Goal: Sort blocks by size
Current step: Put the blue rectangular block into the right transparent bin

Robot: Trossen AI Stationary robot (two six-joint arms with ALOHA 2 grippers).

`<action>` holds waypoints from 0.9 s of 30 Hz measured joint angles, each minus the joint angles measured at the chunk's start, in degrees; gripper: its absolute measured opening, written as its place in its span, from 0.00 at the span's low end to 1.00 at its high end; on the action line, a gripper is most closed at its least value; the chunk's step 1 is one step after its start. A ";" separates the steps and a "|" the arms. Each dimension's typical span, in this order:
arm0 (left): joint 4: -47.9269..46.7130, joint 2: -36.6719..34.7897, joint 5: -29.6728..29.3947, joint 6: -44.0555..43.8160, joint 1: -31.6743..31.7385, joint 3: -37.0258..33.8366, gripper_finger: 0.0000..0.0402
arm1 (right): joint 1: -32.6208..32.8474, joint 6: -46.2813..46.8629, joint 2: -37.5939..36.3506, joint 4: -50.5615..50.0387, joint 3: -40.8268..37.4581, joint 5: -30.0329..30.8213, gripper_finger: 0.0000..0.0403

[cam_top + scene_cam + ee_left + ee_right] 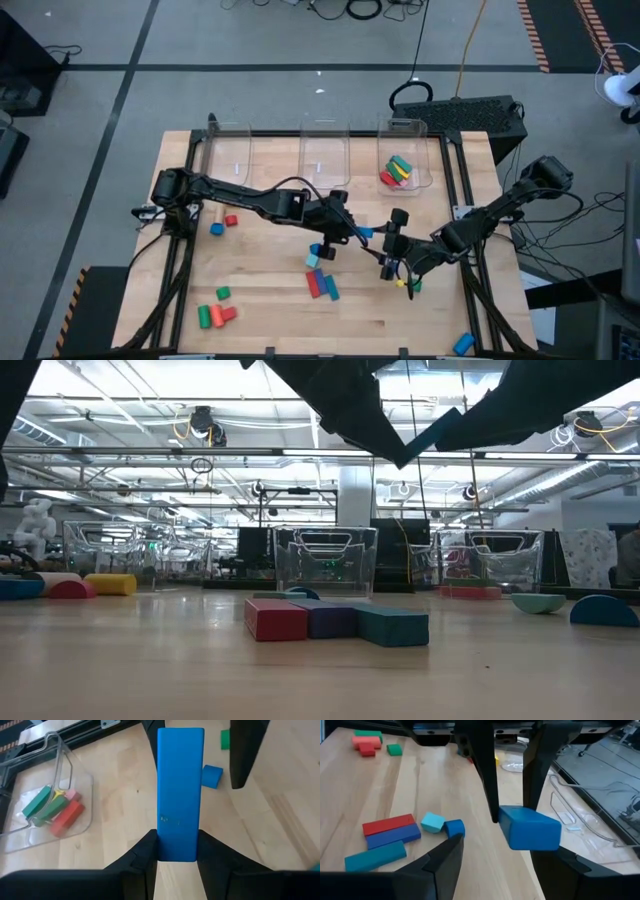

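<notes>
While the left tool [176, 851] pinches the long blue bar [180, 790] at one end, the bar juts out above the tabletop [270, 250] at frame centre, between the spread fingers of the right tool [495, 860]. It looks light, stiff and smooth, best gripped across its flat faces. Beyond, the upper-right clear bin [405, 165] already holds bars.

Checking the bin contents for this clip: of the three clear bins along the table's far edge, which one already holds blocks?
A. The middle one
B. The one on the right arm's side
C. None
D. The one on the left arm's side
B: in the high view only the bin on the right arm's side holds blocks; the other two bins look bare.
</notes>
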 joint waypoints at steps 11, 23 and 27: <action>-2.10 0.28 1.68 0.55 -0.03 -0.21 0.28 | -0.04 -1.47 -0.17 0.84 0.04 3.29 0.51; -2.08 0.28 1.66 1.08 -0.05 -0.21 0.28 | -1.03 -0.34 -0.17 0.83 0.04 -1.02 0.43; -2.08 0.27 1.47 1.02 -0.07 -0.21 0.28 | -1.01 -1.07 -0.17 1.60 0.04 -1.27 0.32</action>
